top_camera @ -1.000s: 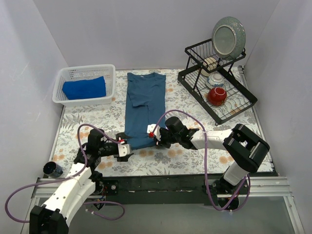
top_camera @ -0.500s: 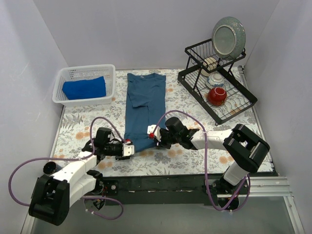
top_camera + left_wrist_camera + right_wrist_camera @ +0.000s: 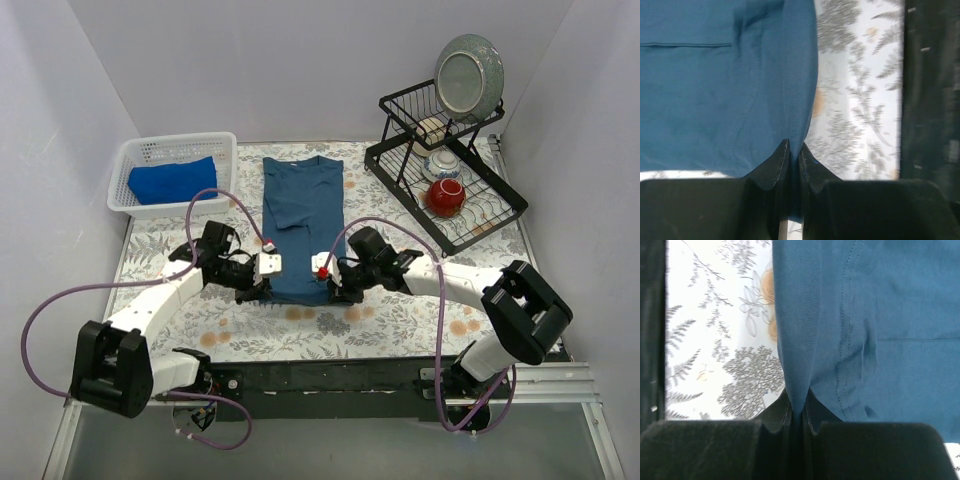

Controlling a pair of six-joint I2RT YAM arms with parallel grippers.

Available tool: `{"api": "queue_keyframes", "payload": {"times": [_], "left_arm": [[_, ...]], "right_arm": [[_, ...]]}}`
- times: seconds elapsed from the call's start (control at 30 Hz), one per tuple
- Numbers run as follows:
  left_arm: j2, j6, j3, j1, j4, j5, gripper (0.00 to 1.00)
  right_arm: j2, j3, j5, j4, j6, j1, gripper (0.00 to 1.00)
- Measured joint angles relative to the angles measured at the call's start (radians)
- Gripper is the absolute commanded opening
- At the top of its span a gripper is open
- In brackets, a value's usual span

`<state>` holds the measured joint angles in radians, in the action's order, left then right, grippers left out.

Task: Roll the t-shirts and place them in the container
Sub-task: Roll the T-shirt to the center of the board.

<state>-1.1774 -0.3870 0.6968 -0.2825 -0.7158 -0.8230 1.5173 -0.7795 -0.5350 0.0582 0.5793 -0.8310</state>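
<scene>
The dusky dark-blue t-shirt (image 3: 300, 210) lies folded into a long strip on the floral cloth, collar toward the back wall. My left gripper (image 3: 262, 270) is shut on its near left hem corner. In the left wrist view the blue cloth (image 3: 715, 90) runs into the gap between the closed fingers of that gripper (image 3: 794, 150). My right gripper (image 3: 325, 272) is shut on the near right hem corner. The right wrist view shows a ridge of the t-shirt (image 3: 880, 315) pinched by that gripper (image 3: 797, 407). The royal-blue t-shirt (image 3: 173, 181) sits bundled in the white basket (image 3: 222, 170).
A black dish rack (image 3: 398, 175) stands at the back right, holding a grey-green plate (image 3: 468, 75), a red bowl (image 3: 446, 196) and a small patterned bowl (image 3: 443, 163). The floral tablecloth (image 3: 390, 322) covers the table. Purple cables loop beside both arms.
My left gripper turned at the shirt's near left corner and shut on it. Both grippers have moved only a little, and the hem is still near the table's near edge.
</scene>
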Motion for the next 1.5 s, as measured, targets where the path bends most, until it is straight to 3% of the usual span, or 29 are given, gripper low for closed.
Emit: {"api": "queue_keyframes", "payload": {"times": [0.13, 0.27, 0.5, 0.83, 1.07, 1.3, 1.4, 1.5], "left_arm": [[-0.127, -0.044, 0.148, 0.001, -0.236, -0.063, 0.00], [-0.227, -0.064, 0.202, 0.001, -0.378, -0.114, 0.00], [-0.412, -0.072, 0.276, 0.017, -0.467, -0.148, 0.00], [-0.735, -0.126, 0.465, 0.102, -0.541, -0.158, 0.00], [-0.858, -0.146, 0.569, 0.115, -0.567, -0.153, 0.17], [-0.854, -0.116, 0.576, 0.132, -0.517, -0.100, 0.43], [-0.776, -0.051, 0.550, 0.144, -0.417, -0.085, 0.45], [-0.595, 0.016, 0.473, 0.148, -0.293, -0.075, 0.53]], "right_arm": [[-0.002, -0.068, -0.093, 0.154, 0.058, 0.037, 0.11], [0.019, -0.130, -0.188, 0.310, 0.141, 0.067, 0.08], [0.211, -0.283, -0.327, 0.573, 0.332, 0.118, 0.01], [0.612, -0.685, -0.423, 0.975, 0.580, 0.206, 0.01], [0.730, -0.819, -0.445, 1.123, 0.650, 0.235, 0.02], [0.776, -0.844, -0.432, 1.190, 0.658, 0.263, 0.13], [0.801, -0.868, -0.441, 1.220, 0.649, 0.278, 0.16], [0.826, -0.914, -0.438, 1.240, 0.634, 0.291, 0.17]]}}
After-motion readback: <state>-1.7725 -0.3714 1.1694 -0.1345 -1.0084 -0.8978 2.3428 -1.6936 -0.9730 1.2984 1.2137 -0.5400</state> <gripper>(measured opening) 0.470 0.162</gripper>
